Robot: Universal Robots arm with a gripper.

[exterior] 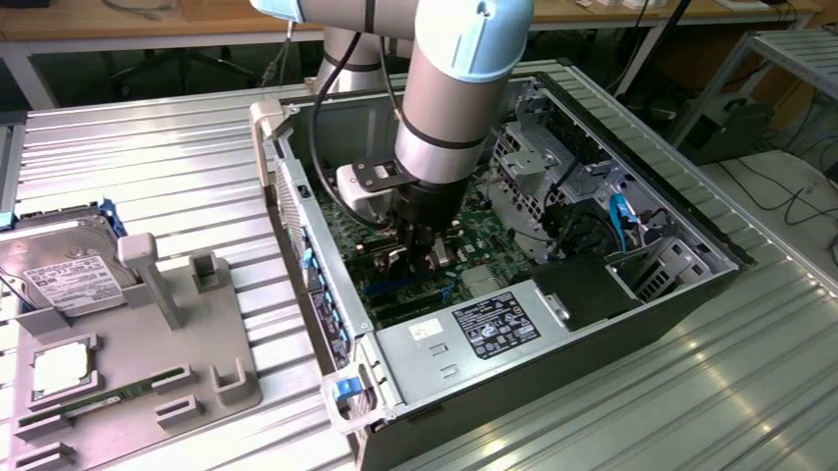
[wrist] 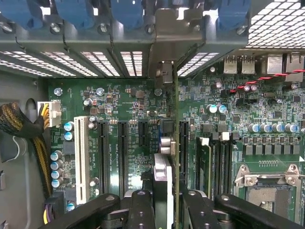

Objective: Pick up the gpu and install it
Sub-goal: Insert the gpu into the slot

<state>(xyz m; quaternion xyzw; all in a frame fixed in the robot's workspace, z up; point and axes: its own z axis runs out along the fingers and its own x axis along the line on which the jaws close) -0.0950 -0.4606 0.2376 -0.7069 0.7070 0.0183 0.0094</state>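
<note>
One gripper [exterior: 425, 253] is hanging inside the case [exterior: 334, 128] at the exterior view's centre; the wrist view is showing its two fingers [wrist: 143, 210] grasping one gpu [wrist: 176, 124] edge-on, the exterior view's left one hard drive [exterior: 66, 270].

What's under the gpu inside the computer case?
Under the gpu, held edge-on by the gripper, lies the green motherboard with its black slots. What sits directly beneath the card's edge is covered by the card itself.
</note>
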